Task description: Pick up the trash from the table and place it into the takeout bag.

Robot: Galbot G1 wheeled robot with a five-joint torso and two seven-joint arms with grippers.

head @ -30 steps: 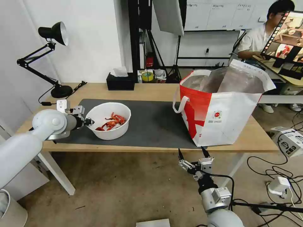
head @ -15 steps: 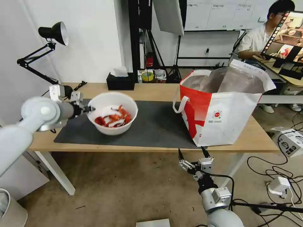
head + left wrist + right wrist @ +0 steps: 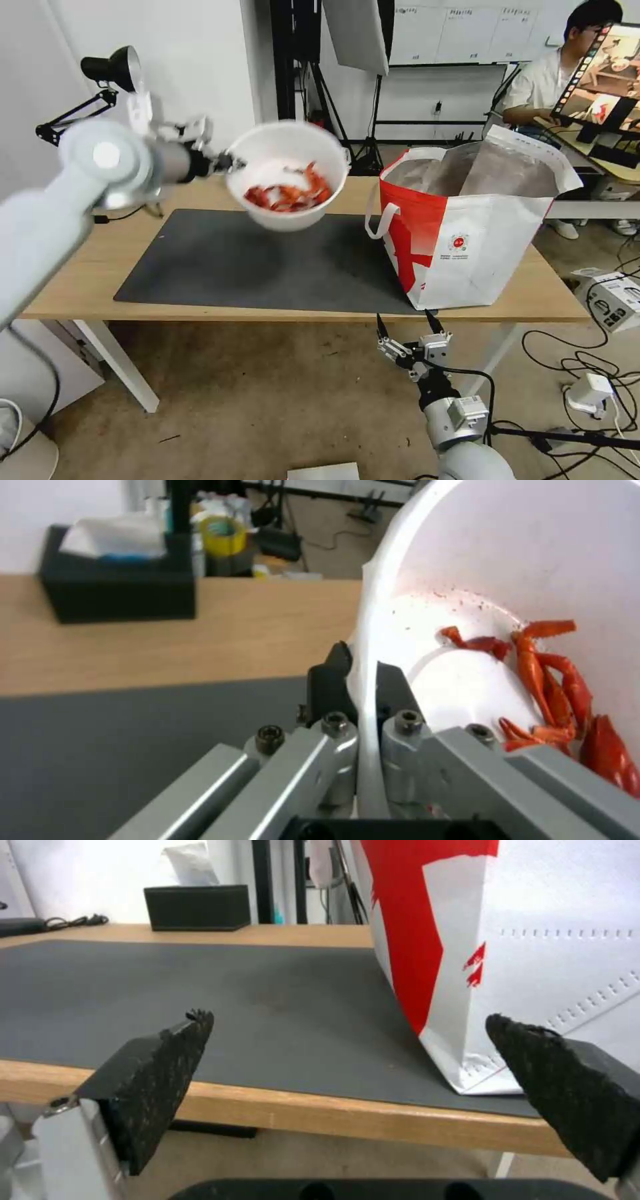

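The white bowl [image 3: 288,175] is held clear of the table [image 3: 547,290], above the far edge of the dark grey mat [image 3: 267,263] and slightly tilted, with the red-orange shells [image 3: 290,193] gathered in its bottom. It is carried by the left gripper [image 3: 228,162], whose fingers are clamped on the bowl's rim at the side turned away from the takeout bag [image 3: 467,240]. In the left wrist view the thin white rim [image 3: 365,690] is seen pinched between the two dark pads [image 3: 330,680] of the left gripper [image 3: 357,672], one pad outside the wall and one inside, with the shells [image 3: 560,690] lying deeper in the bowl [image 3: 533,570] beyond the fingertips. The takeout bag is stood upright near the table's right-hand end, its mouth open and its foil lining exposed; the bowl is held beside it and apart from it. The black tissue box [image 3: 120,587] is set at the table's far edge. The right gripper [image 3: 408,328] is held just short of the table's near edge, in front of the bag, its jaws spread wide with nothing between them; in the right wrist view its black pads [image 3: 167,1075] are seen well apart, facing the mat [image 3: 200,1000] and the bag's lower corner [image 3: 487,1075].
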